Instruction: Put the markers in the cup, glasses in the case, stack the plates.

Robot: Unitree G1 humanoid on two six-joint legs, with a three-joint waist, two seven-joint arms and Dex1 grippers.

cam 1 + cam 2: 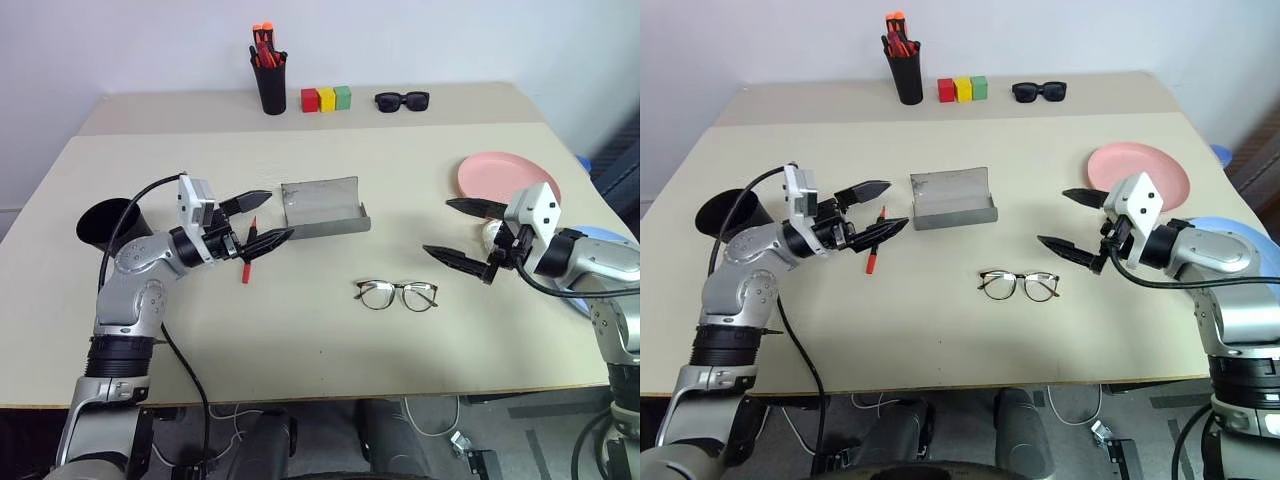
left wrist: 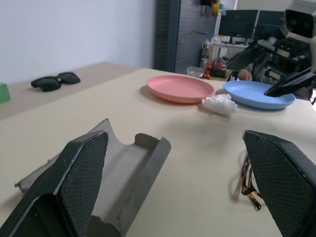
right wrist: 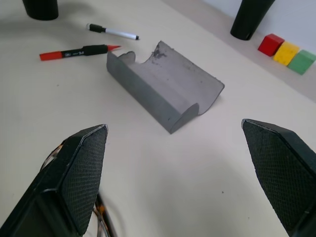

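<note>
Tabletop point(image 1: 300, 330), pale beige, spans most of the head view, with a second strip of table along the far wall at the top. Toward the right edge lie the two plates: the pink plate point(image 1: 505, 177) at upper right, and the light blue plate point(image 2: 256, 94) just below it, largely covered by the right arm in the head view. A crumpled bit of white plastic point(image 2: 219, 104) sits between them. At the far left edge stands the black cup point(image 1: 105, 224), tilted mouth toward the camera. The grey glasses case point(image 1: 322, 208) lies open just above centre, its lid raised. Below and right of it, well apart, the glasses point(image 1: 396, 294) rest lenses-up near the middle of the frame. The left gripper point(image 1: 258, 220) hovers left of the case with its fingers spread and nothing between them; the red marker point(image 1: 248, 258) lies on the table under it, and the white marker point(image 3: 112, 32) with its black cap lies near the red one. The right gripper point(image 1: 462, 232) hangs at the right, jaws wide and empty, to the right of the glasses. Along the top sit a black pen holder point(image 1: 269, 85) with red and orange pens, three coloured blocks point(image 1: 326, 98), and black sunglasses point(image 1: 402, 100).
</note>
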